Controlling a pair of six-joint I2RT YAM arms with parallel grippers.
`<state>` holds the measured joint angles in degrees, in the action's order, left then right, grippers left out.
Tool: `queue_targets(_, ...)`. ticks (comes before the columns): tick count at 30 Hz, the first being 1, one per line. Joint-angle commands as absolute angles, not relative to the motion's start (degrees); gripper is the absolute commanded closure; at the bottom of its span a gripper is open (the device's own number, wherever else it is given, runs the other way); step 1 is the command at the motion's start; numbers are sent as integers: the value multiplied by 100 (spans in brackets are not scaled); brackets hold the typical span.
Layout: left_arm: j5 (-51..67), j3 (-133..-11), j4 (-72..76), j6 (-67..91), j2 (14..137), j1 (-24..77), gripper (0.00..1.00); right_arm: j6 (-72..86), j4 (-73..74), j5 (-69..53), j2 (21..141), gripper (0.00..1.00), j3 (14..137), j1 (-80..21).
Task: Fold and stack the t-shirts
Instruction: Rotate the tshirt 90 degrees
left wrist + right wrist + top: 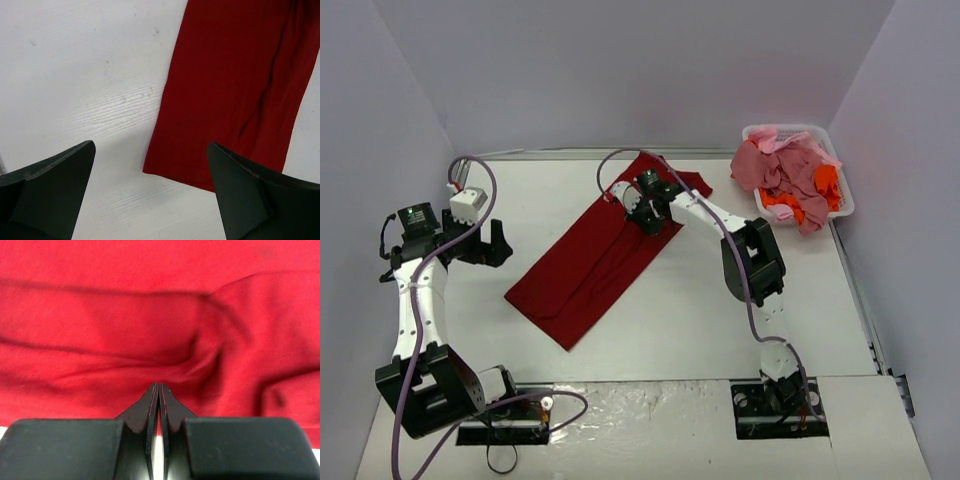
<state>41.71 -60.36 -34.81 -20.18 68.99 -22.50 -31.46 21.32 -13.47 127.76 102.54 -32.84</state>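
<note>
1. The red shirt [585, 270] lies spread on the white surface [700, 320], mid-way between the two arms. It makes a long strip running on a slant from the near left to the far right.
2. Its far end reaches toward the back wall, and its near end is a squared-off edge closer to the left arm.
3. The right gripper [645, 220] is down on the far part of the red shirt.
4. In the right wrist view the right gripper [158, 387] has its fingers pressed together on a fold of the red shirt [100, 325]. Creases in the cloth run in toward the tips.
5. The left gripper [492, 245] is off to the left of the red shirt, over bare surface, with its fingers spread wide and nothing between them.
6. In the left wrist view the left gripper [151, 145] points at the near corner of the red shirt [225, 90]. The surface [75, 75] fills the left side. I can't tell how high it hangs.
7. A white basket [790, 127] stands at the far right corner, well apart from the red shirt.
8. A shirt heap [790, 175], pink and salmon, is piled loosely in the basket and spills over its left rim. Orange cloth [783, 205] shows along the near side.
</note>
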Motion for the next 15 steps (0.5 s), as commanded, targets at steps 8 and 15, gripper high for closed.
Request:
queue_targets(8,4166,-6064,-3340,-2109,6935,-2224,6,-3155,2215,-1222,13007,100,11601,-3076)
queue_targets(15,4175,-6038,-3331,-2118,6961,-2224,6,-3015,2171,-519,13946,100,12234,-2804)
